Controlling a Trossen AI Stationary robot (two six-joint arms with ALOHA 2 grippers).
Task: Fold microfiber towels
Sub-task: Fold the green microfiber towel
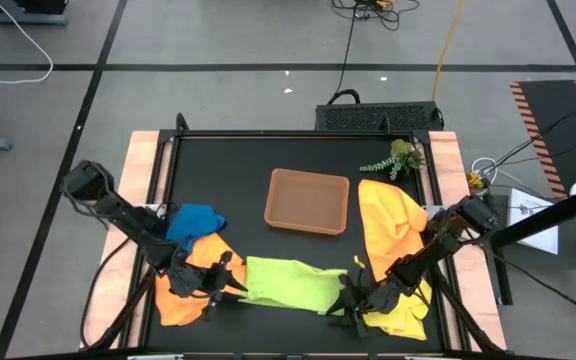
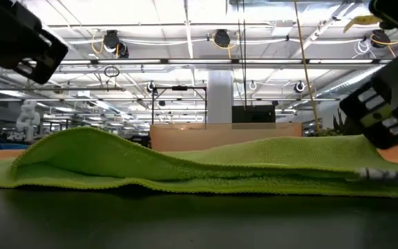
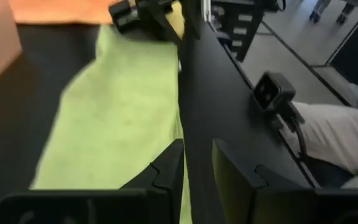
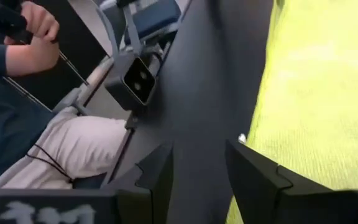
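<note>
Green towel (image 1: 286,283) is lying limp and light at lower centre, best pinched at corners, with left gripper (image 1: 218,283) and right gripper (image 1: 353,297) sitting part-open at its ends, holding nothing visible.

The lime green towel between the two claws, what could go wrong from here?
The lime green towel lies with its left end overlapping the orange towel, so lifting that end could drag a neighbour along. The left claw and right claw sit at opposite ends, both open, so a grab may miss the towel's edge. The towel lies near the table's front edge and might slip off.
</note>
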